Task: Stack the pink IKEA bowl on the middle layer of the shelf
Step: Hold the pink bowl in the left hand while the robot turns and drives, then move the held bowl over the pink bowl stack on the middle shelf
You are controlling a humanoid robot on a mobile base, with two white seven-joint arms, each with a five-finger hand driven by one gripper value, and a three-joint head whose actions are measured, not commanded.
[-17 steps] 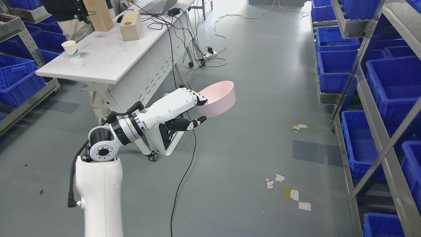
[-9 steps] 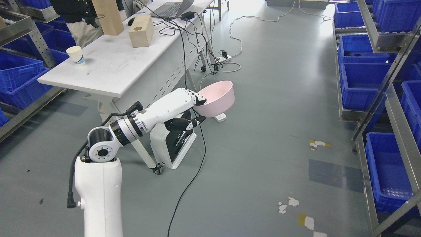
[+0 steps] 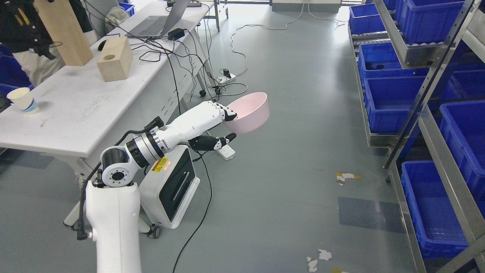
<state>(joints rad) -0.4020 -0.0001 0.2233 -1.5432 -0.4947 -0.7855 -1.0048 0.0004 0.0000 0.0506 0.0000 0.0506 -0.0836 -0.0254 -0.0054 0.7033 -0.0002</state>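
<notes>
The left hand (image 3: 221, 123) grips the pink bowl (image 3: 248, 113) by its near rim: the upper fingers (image 3: 227, 112) hook over the edge into the bowl while the dark thumb (image 3: 219, 141) reaches forward below it, though whether the thumb actually touches the underside is hard to tell from this angle. The bowl sits tilted in the air, just beyond the fingertips, above the grey floor (image 3: 273, 182). Behind the hand, the white arm (image 3: 113, 212) runs back to the lower left edge of the view.

Directly beneath the hand a white power strip (image 3: 226, 152) lies on the floor, and below the forearm stands a white wheeled box (image 3: 172, 185) with a dark front panel. To the left of the hand, a white tabletop (image 3: 68, 110) carries a paper cup (image 3: 22, 100), two wooden blocks (image 3: 113, 63) and a laptop (image 3: 159, 21). Well away on the hand's right stands the metal shelf (image 3: 428, 113), its layers filled with blue bins (image 3: 390, 94).
</notes>
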